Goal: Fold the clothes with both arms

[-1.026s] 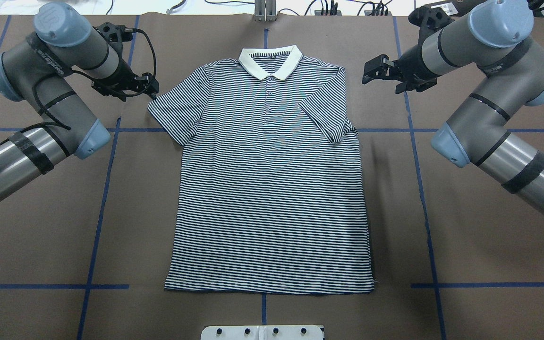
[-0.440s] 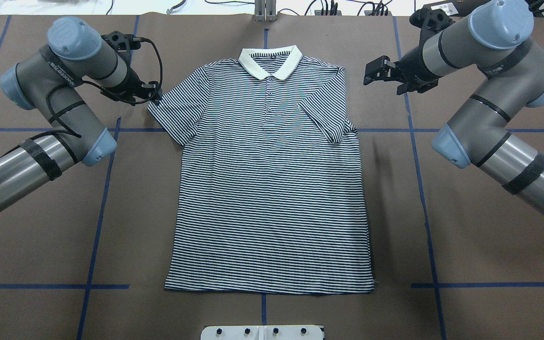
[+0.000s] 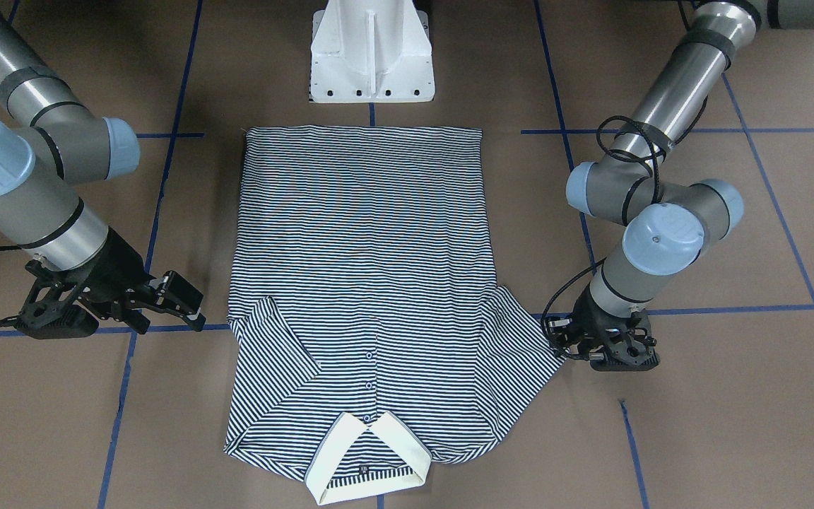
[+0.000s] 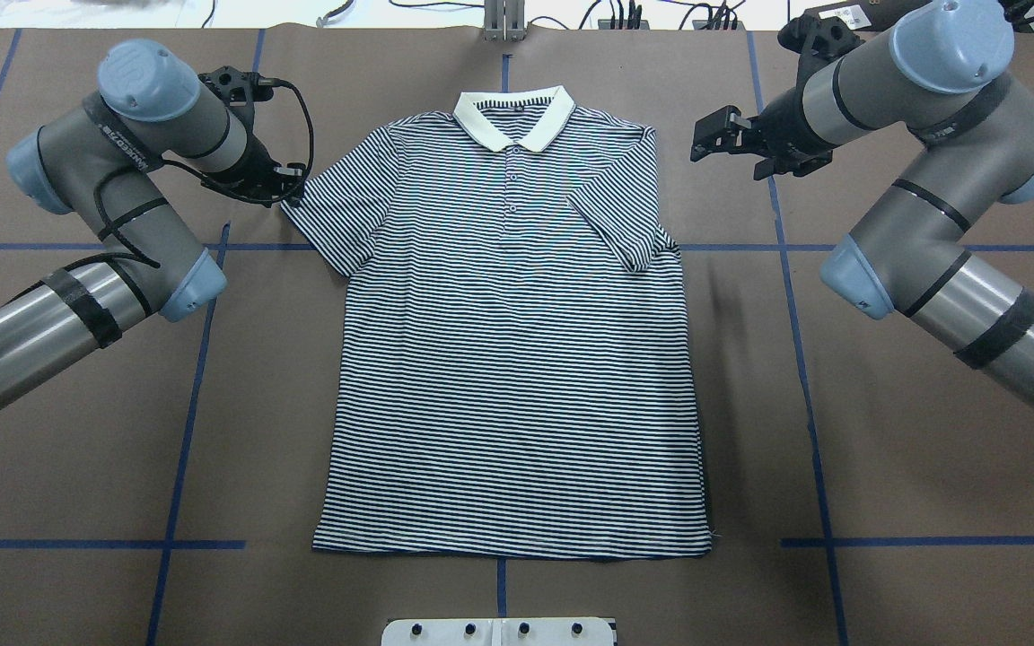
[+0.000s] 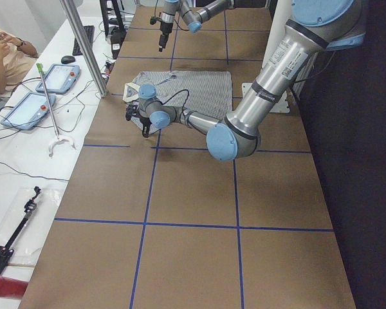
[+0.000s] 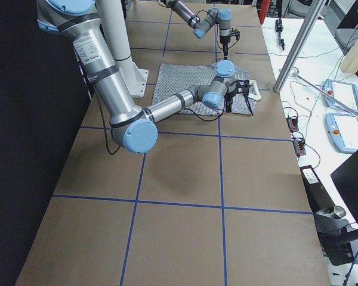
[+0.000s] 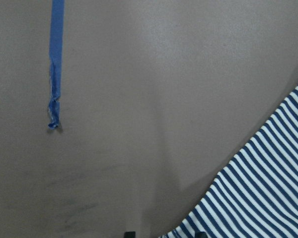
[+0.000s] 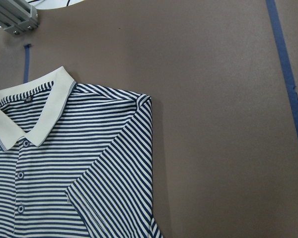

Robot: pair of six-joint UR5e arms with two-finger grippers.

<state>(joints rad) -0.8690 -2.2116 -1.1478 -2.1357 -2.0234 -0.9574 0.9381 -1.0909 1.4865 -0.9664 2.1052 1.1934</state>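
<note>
The striped polo shirt (image 4: 508, 359) lies flat, front up, with its cream collar (image 4: 511, 117) at the far edge. One sleeve (image 4: 611, 220) is folded in over the chest; the other (image 4: 337, 206) is spread out. My left gripper (image 4: 291, 190) is low at the tip of the spread sleeve (image 3: 531, 339). In the left wrist view its fingertips (image 7: 129, 234) stand apart with the sleeve's hem (image 7: 188, 229) between them. My right gripper (image 4: 705, 142) hangs open above bare table, beside the shirt's shoulder (image 8: 139, 104), holding nothing.
Brown paper with blue tape lines (image 4: 203, 296) covers the table. The white pedestal base (image 3: 372, 56) stands by the shirt's hem. A metal bracket (image 4: 503, 22) sits at the far edge. A person (image 5: 3, 55) sits at the side bench with tablets.
My left gripper has come down to the spread sleeve's tip. The right arm has barely moved, and the shirt lies as before.
</note>
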